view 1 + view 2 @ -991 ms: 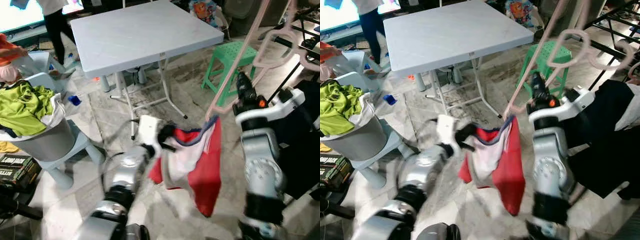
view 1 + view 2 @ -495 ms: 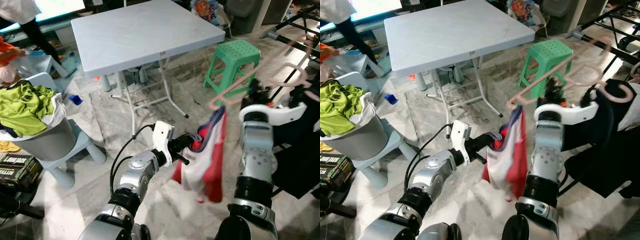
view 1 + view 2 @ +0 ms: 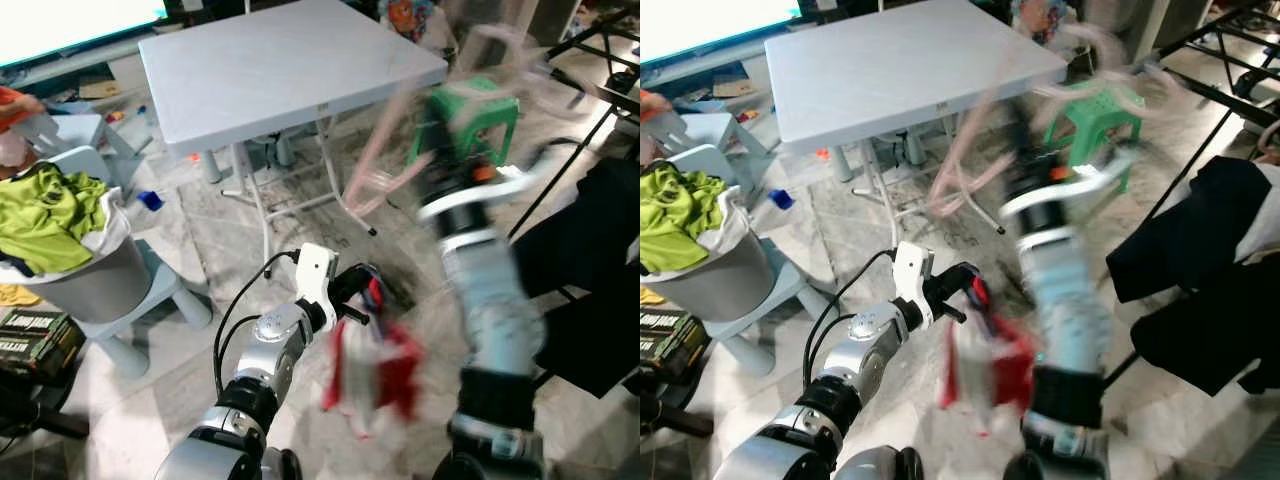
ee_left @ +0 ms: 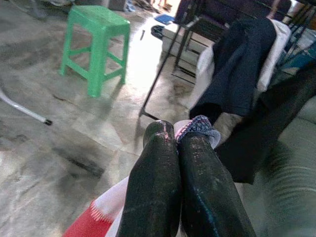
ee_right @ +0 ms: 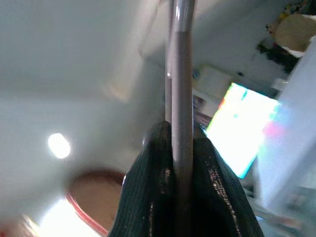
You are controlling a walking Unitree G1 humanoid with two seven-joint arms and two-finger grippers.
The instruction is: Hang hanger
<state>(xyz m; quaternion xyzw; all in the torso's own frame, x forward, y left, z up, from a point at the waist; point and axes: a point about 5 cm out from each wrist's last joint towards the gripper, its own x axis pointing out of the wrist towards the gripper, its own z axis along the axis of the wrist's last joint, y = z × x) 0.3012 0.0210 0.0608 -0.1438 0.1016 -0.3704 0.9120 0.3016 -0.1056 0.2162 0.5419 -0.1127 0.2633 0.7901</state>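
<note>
1. Black fingers [image 4: 163, 197] of the left claw [image 3: 365, 290] are pressed together on a fold of the red-and-white garment [image 3: 368, 372]; the blue patterned collar edge pokes out at the fingertips in the left wrist view.
2. Garment hangs straight down below the left claw, free of the floor, blurred.
3. Right claw [image 5: 180, 143] is clamped on the rod of the pink hanger [image 3: 385, 150]; the right wrist view shows the rod running between both fingers.
4. Hanger sits up and to the right of the left claw, raised in front of the right forearm, heavily motion-smeared. Exact tilt can't be read.
5. Hanger and garment are apart: a gap shows between the hanger's lower end and the cloth.
6. Beyond the right claw: green stool [image 3: 470, 115] on the marble floor [image 3: 200, 240].
7. Further right of it: black rack [image 3: 1230, 75] with dark clothes [image 3: 1200, 260] draped on it.
8. Ahead of the left claw: grey folding table [image 3: 285, 65].
9. Far left of the left claw: basket [image 3: 85, 280] on a pale blue chair [image 3: 140, 320], lime-green clothing [image 3: 45, 215] piled in it.
</note>
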